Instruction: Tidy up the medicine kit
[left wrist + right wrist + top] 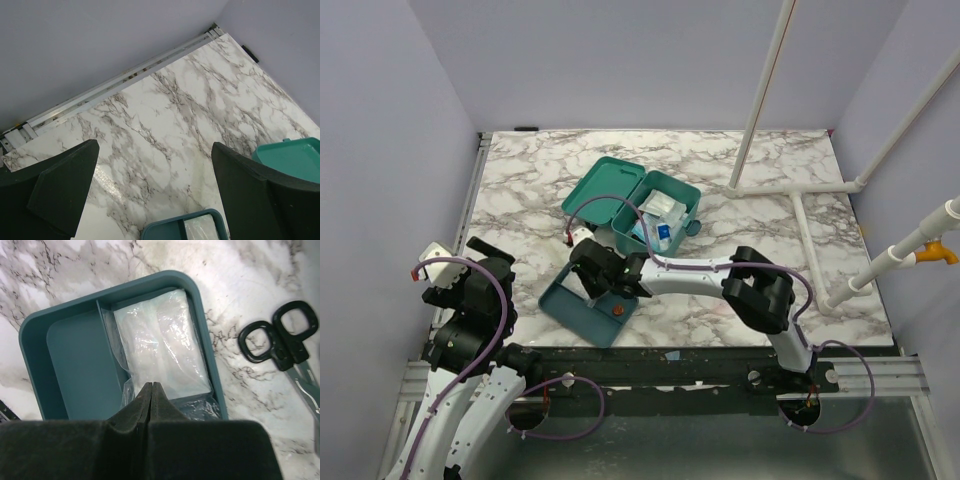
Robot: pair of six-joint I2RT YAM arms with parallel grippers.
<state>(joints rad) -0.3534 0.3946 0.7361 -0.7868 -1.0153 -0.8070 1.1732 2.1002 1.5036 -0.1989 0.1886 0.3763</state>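
Marble table, near left: the left gripper hangs with fingers spread wide. Further in, the right gripper is pressed shut over a clear packet in the dark tray. Just beyond sits the medicine kit, mid-table with its lid open.

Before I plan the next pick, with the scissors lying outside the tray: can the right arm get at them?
Probably yes. The scissors lie uncovered on the marble beside the tray, near the right arm's fingers above it. The fingers are shut and must open first.
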